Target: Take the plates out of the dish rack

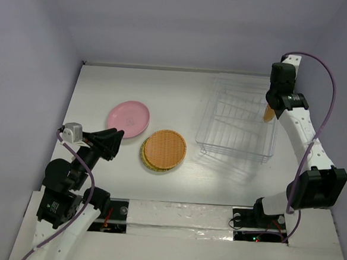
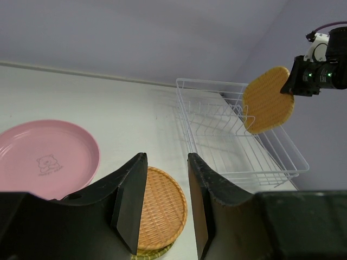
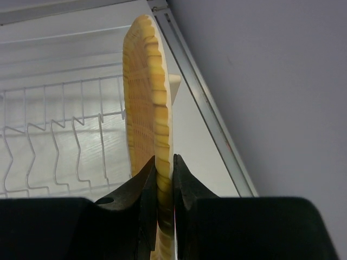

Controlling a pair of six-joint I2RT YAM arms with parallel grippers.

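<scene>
Hanging edge-on over the dish rack's (image 1: 240,120) right side, top view: orange woven plate (image 1: 269,113). Left wrist view: left jaws open, empty; stacked plates (image 2: 162,208) on worktop (image 2: 108,103) beyond them. Right wrist view: right jaws clamped on that plate's rim, plate upright between them.

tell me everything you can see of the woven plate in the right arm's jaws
The woven plate is round, orange-tan and wicker-like, with a basket-weave texture and ribbed rim. It stands on edge, slightly tilted, pinched at its rim by the right jaws, over the dish rack's right end. Contact with the wires is unclear.
</scene>
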